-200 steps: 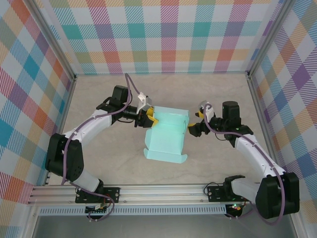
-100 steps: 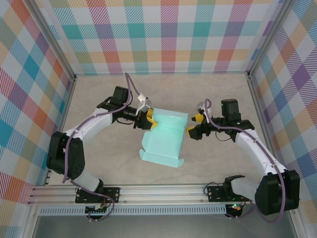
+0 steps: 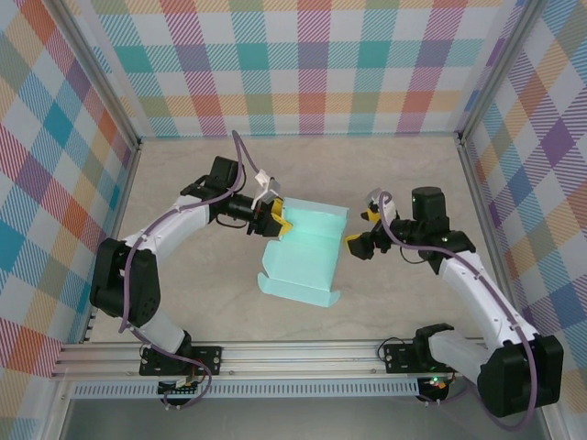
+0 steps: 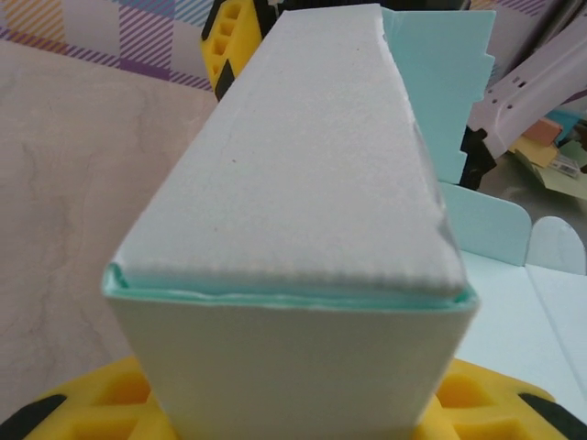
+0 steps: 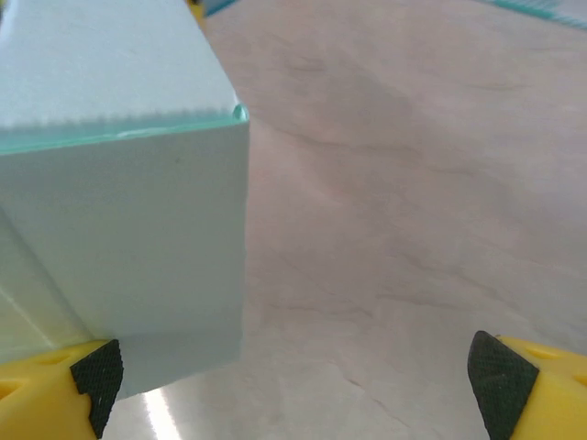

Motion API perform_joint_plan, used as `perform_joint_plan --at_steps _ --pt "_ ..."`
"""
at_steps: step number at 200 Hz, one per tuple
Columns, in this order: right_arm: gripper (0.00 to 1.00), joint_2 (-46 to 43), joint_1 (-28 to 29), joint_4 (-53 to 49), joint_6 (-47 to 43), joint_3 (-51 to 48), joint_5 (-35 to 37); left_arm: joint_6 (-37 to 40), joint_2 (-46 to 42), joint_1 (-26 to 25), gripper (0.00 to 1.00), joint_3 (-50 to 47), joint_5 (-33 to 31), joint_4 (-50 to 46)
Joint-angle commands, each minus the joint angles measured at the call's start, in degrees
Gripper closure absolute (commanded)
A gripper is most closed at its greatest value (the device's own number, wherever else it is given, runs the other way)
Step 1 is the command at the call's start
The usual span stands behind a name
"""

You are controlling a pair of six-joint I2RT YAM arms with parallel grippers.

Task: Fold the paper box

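Change since a second ago: the paper box (image 3: 304,252) has swung a little, its near flap now lying further left; the right end effector (image 3: 356,236) has backed off the box's right wall.
Box position: held up above mid tabletop (image 3: 404,174), between the two arms, half-formed, with far walls raised and the near panel still flat.
Left end effector (image 3: 275,220): clamped at a narrow gap on the box's far-left corner wall; the left wrist view shows the card between yellow pads (image 4: 83,403).
Right end effector, state: spread wide, holding nothing; in its wrist view the box wall (image 5: 119,202) sits just beside one fingertip (image 5: 92,374).
Step in hand: likely re-gripping the right side before raising the next panel.
Next move calls for: closing gently on the thin right wall without crushing it.
Edges: the scalloped near flap (image 3: 295,295) lies free.
Open room: bare tabletop all round, most behind the box.
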Motion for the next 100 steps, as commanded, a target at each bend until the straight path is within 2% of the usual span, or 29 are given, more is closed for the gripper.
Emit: perform_joint_plan --at_steps 1,32,57,79,100 --pt "0.0 -3.19 1.24 5.16 4.28 -3.28 12.6 -4.67 0.47 1.35 0.91 0.85 -6.54 3.04" --pt "0.0 -5.66 1.22 2.36 7.42 -4.31 6.49 -11.06 -2.0 1.82 0.91 -1.28 -12.7 10.38" --pt "0.01 -5.17 1.12 1.46 11.14 -3.64 10.65 -13.38 -3.92 1.82 0.91 -4.02 -18.04 15.78" --pt "0.06 1.15 0.38 -4.35 11.37 1.81 5.99 -16.02 -5.69 1.82 0.91 -7.27 -21.52 21.95" --pt "0.1 8.16 0.41 -4.82 17.2 5.18 3.85 -17.31 -6.39 1.82 0.91 -8.2 -21.19 24.12"
